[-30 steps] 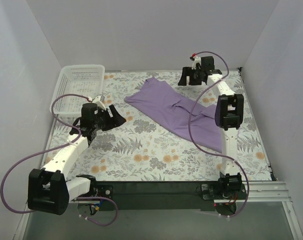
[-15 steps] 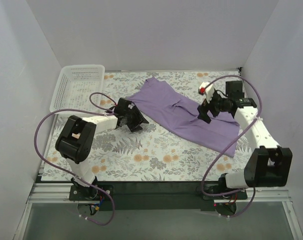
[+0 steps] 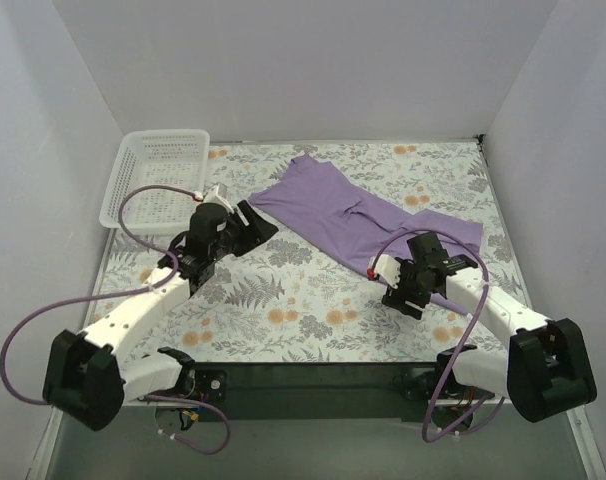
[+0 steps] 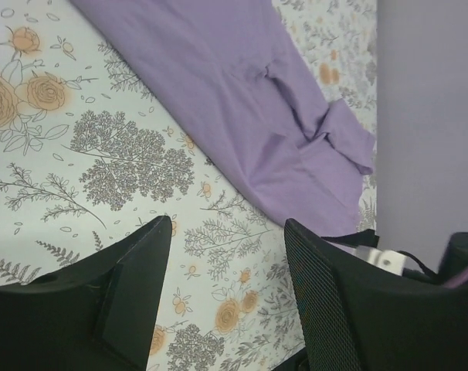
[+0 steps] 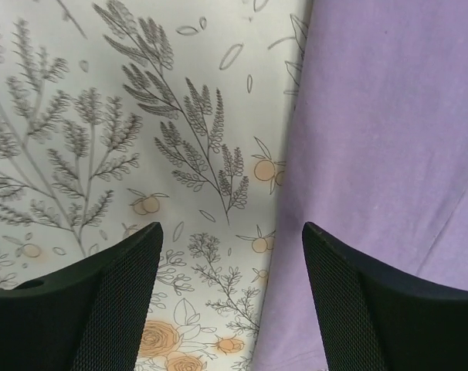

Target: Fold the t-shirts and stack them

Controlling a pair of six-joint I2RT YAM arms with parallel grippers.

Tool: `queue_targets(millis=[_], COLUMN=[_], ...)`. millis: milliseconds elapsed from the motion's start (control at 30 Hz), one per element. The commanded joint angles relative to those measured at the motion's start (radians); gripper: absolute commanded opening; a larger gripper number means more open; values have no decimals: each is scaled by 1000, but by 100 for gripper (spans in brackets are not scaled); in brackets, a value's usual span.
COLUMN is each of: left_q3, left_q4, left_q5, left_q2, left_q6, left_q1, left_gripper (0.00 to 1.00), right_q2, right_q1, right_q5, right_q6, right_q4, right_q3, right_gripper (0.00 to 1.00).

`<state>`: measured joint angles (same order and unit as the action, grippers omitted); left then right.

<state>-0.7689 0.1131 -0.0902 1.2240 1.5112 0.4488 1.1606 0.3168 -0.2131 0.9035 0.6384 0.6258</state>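
The lavender t-shirt [image 3: 353, 215] lies loosely spread in a diagonal band on the floral cover, from the back middle to the right. My left gripper [image 3: 249, 224] is open and empty, hovering just in front of the shirt's left corner. In the left wrist view the gripper [image 4: 226, 232] is over bare cover, with the shirt [image 4: 249, 100] ahead of it. My right gripper [image 3: 401, 282] is open and empty at the shirt's near edge. In the right wrist view the gripper [image 5: 232, 232] straddles that edge, with the shirt [image 5: 388, 116] under the right finger.
A white plastic basket [image 3: 158, 170] stands at the back left corner. Grey walls close the table on the left, back and right. The floral cover [image 3: 283, 300] shows bare across the front and middle. The right arm's wrist [image 4: 388, 259] shows in the left wrist view.
My right gripper has moved from above the shirt's right part toward the front, to the shirt's near edge. My left arm has swung and its gripper sits slightly further left and back.
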Motion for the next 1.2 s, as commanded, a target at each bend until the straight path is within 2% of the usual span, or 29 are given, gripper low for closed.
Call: queue_targets(millis=[0, 67, 300, 367, 400, 433, 500, 533, 600, 633, 733, 833, 967, 1167], left_q3=[71, 107, 175, 184, 189, 191, 195, 197, 203, 206, 217, 221, 237, 252], left_q4=[52, 79, 129, 132, 132, 134, 137, 138, 138, 138, 137, 128, 96, 17], left_q5=[55, 60, 46, 38, 35, 32, 27, 27, 23, 21, 12, 0, -34, -89], left_q2=[-138, -223, -386, -406, -409, -415, -420, -425, -431, -437, -445, -443, -417, -327], left_q6=[-63, -63, -42, -36, -32, -31, -31, -31, -31, -26, -19, -13, 4, 24], left_q1=[-10, -13, -15, -15, -15, -15, -15, -15, -15, -15, -13, -15, -15, -13], left_gripper=[59, 59, 60, 60, 60, 60, 60, 60, 60, 60, 61, 60, 61, 61], right_q2=[16, 36, 59, 79, 99, 108, 128, 131, 136, 136, 116, 73, 54, 123], right_q1=[44, 70, 103, 105, 105, 105, 107, 107, 105, 107, 116, 134, 217, 304], right_q5=[204, 288, 345, 336, 333, 331, 320, 313, 301, 294, 242, 120, -41, -126], right_q6=[-63, -84, -103, -104, -106, -109, -112, -110, -103, -100, -80, -66, -98, -103], right_q4=[-158, -202, -249, -249, -249, -249, -241, -230, -221, -211, -128, -53, 59, 112], right_q3=[-35, -55, -72, -75, -77, -78, -81, -87, -95, -97, -97, -75, -31, 69], right_gripper=[79, 77, 75, 69, 65, 53, 43, 35, 26, 14, 5, 3, 3, 8])
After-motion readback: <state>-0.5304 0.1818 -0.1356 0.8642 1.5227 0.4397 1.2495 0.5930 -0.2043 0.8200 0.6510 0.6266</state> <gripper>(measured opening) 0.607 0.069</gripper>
